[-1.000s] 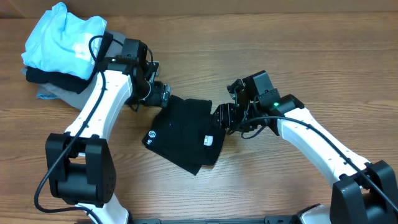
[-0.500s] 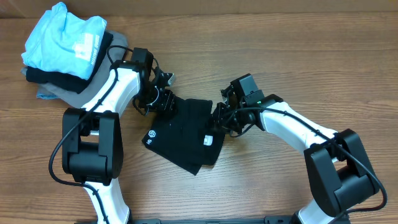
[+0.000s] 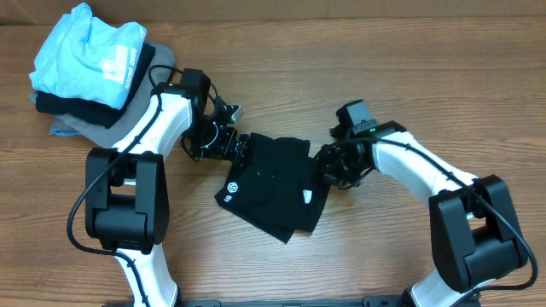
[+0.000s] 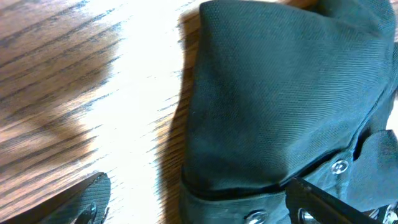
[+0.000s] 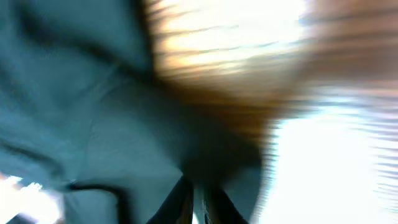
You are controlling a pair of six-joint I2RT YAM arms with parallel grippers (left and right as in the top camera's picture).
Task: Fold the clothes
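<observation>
Two edges of the folded black polo shirt [image 3: 269, 183], laid mid-worktop [image 3: 384, 68], are attended; the left end effector [image 3: 232, 147] is spread astride its buttoned edge; the right end effector [image 3: 327, 166] is pinched on cloth, probably for tugging.

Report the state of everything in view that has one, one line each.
black polo shirt, folded into a compact bundle, lying flat, logo up.
left gripper, open, at the shirt's upper-left edge.
right gripper, looks shut on the shirt's right edge; its own view is blurred.
light blue shirt, loosely bunched, lying over the grey garment.
grey garment, folded, mostly covered.
</observation>
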